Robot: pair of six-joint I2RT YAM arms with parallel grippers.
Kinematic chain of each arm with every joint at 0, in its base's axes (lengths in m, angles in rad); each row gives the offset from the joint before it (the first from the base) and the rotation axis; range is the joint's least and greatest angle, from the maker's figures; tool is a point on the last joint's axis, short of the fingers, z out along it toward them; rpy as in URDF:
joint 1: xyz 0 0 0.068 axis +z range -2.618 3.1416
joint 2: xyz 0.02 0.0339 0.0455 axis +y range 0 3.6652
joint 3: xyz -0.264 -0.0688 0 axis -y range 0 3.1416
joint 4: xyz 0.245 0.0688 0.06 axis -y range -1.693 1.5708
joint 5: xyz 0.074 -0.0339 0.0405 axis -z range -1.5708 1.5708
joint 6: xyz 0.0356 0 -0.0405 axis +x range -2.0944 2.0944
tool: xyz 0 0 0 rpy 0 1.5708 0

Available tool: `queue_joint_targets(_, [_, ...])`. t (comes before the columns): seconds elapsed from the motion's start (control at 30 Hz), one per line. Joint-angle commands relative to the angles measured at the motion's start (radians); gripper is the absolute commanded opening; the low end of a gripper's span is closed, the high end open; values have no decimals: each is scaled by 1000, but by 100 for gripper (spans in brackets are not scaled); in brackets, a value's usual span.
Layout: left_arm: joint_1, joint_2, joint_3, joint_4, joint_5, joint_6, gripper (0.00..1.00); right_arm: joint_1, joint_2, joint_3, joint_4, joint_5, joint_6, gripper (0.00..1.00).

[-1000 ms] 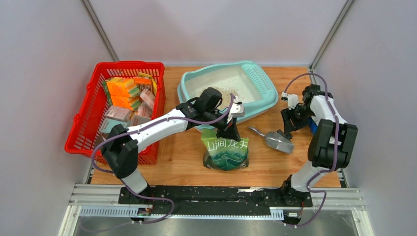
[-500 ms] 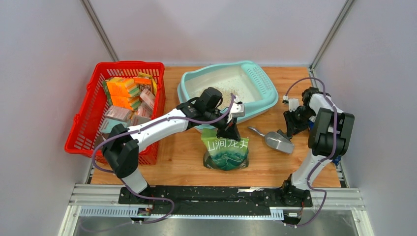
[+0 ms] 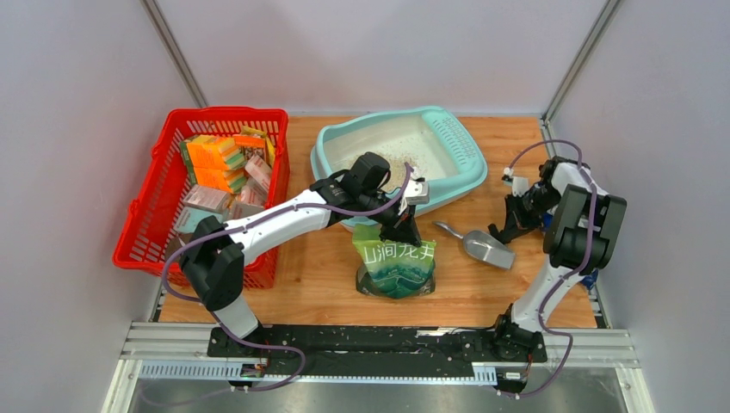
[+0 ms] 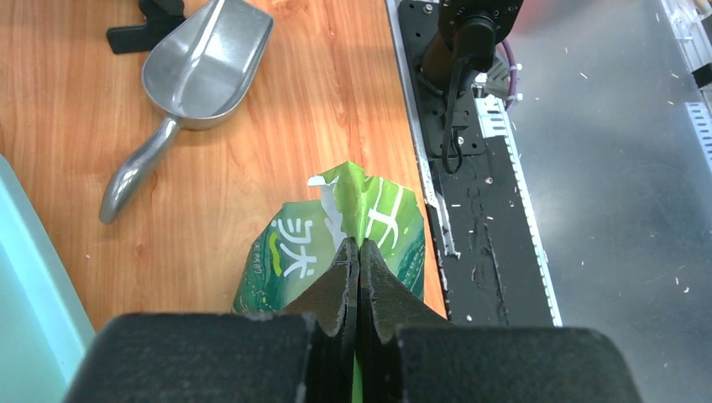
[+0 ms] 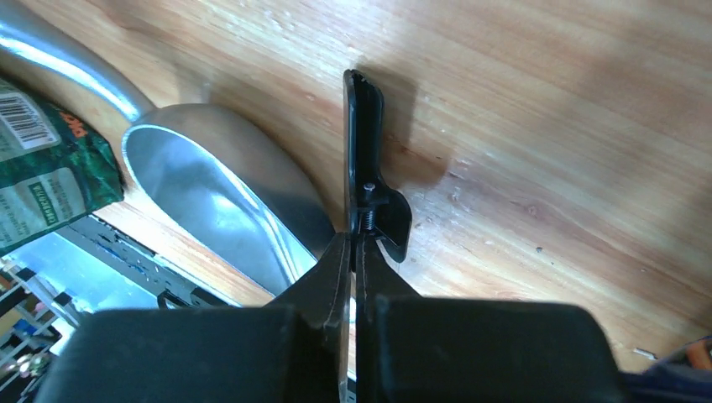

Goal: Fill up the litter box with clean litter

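Note:
The light-teal litter box [image 3: 469, 172] stands at the back centre, with a thin scatter of beige litter [image 3: 389, 160] on its whitish floor. Its rim shows at the left wrist view's edge [image 4: 25, 252]. My left gripper [image 3: 405, 225] [image 4: 359, 245] is shut on the top fold of the upright green litter bag [image 3: 396, 267] [image 4: 290, 260]. A grey metal scoop [image 3: 486, 248] [image 5: 210, 193] [image 4: 206, 63] lies right of the bag. Beside the scoop's bowl, my right gripper [image 3: 502, 231] [image 5: 353, 239] is shut on the end of a black spring clip [image 5: 363, 143].
A red mesh basket [image 3: 142, 215] full of coloured boxes stands at the left. Grey walls close in the table at both sides and the back. The black arm-base rail [image 3: 379, 340] [image 4: 470, 210] runs along the near edge, just below the bag.
The right gripper has shut, and it has dipped a little and turned. The left arm, bag and scoop have not moved.

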State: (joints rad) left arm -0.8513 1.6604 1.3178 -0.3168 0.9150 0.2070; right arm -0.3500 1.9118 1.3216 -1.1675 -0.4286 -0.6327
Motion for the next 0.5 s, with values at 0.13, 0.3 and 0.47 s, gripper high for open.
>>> queue_joint_targets(0.13, [-3, 27, 47, 44, 2, 2, 0, 5, -279, 53, -32, -212, -62, 0])
queue_joint_targets(0.3, [-3, 29, 47, 48, -11, -11, 0, 31, -502, 42, -116, -337, -169, 0])
queue_joint_targets(0.47, [-6, 32, 46, 61, -24, -29, 0, 87, -689, 47, -286, -513, -387, 0])
